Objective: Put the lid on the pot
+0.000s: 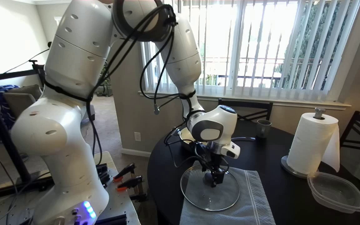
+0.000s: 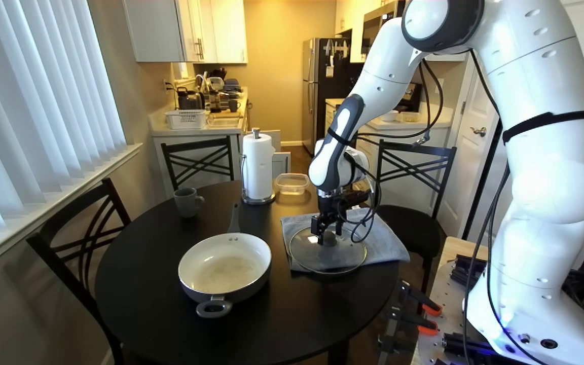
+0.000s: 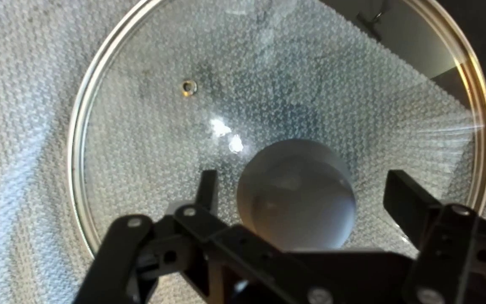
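Fingers (image 3: 208,185) spread and holding nothing, the hand (image 3: 302,185) straddles the knob (image 3: 295,204) of a glass lid (image 1: 205,194) on a grey towel (image 1: 256,193); one finger sits nearer, so uneven closing could skid the lid before any lift toward the cream-lined pan (image 2: 225,274) beyond.

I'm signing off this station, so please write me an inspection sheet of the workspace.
Surface: dark round table, gray cloth on it.
Job's things: glass lid lies on the cloth, rim partly past its edge; pot stands uncovered, apart from the lid.
Clutter: gray mug, paper towel roll, clear plastic container, all on the table.
Gripper: open, fingers either side of the lid's knob, gaps showing in the wrist view.
Cables: black, strapped along the arm, loops hanging by the gripper.
Surroundings: dark chairs around the table, window blinds, kitchen cabinets.
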